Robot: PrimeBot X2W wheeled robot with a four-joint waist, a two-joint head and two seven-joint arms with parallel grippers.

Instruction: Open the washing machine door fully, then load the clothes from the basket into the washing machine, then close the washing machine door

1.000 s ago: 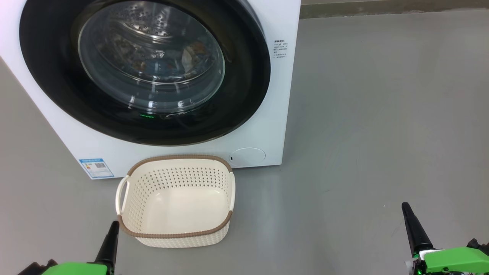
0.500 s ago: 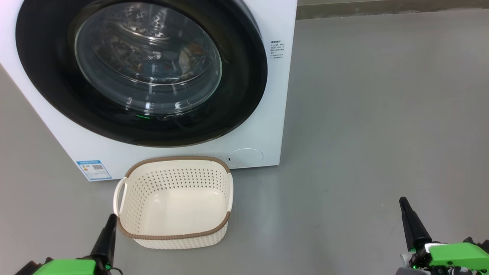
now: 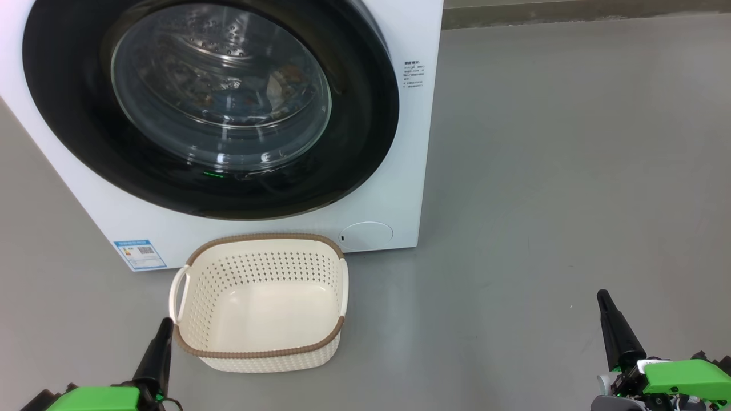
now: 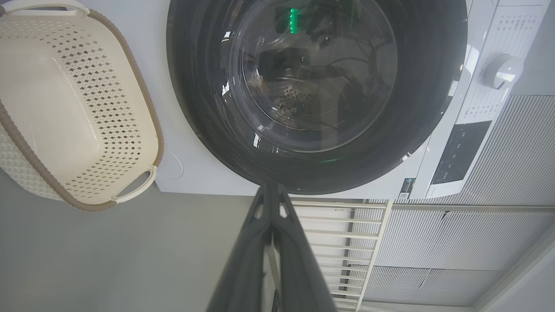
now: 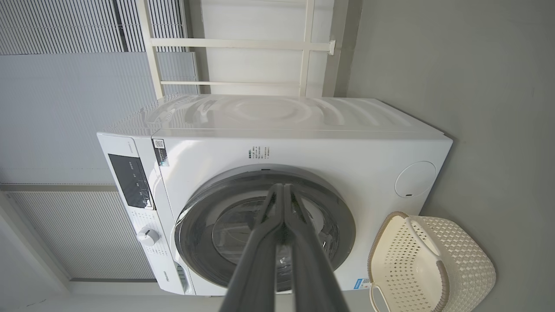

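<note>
Two grippers noted, both idle. Left gripper [image 3: 164,328], low at the near left of the floor [image 3: 571,171]: long fingers pressed together, nothing between them. Its tip is just beside the basket [image 3: 262,236] at the near left corner; whether they touch cannot be told.

Basket: upright on the floor, directly before the washing machine [image 3: 408,188] and close to its front. Interior bare, no garment in it.

Washing machine door [image 3: 365,114]: lies flush against the machine front and appears closed; the left wrist view agrees.

Clothes [image 3: 282,80]: a pale bundle with orange patches is discernible through the door glass, inside the drum. Reflections prevent finer detail.

Right gripper [image 3: 604,299], near right of the floor, well apart from basket and machine: fingers likewise together, holding nothing.

Assessment: loading appears complete, and the closing step looks finished or at its very end. The next move, in my judgement, calls only for confirming the latch has caught. If it has not, a firm push on the black rim with closed fingers would be needed, keeping off the glass.
</note>
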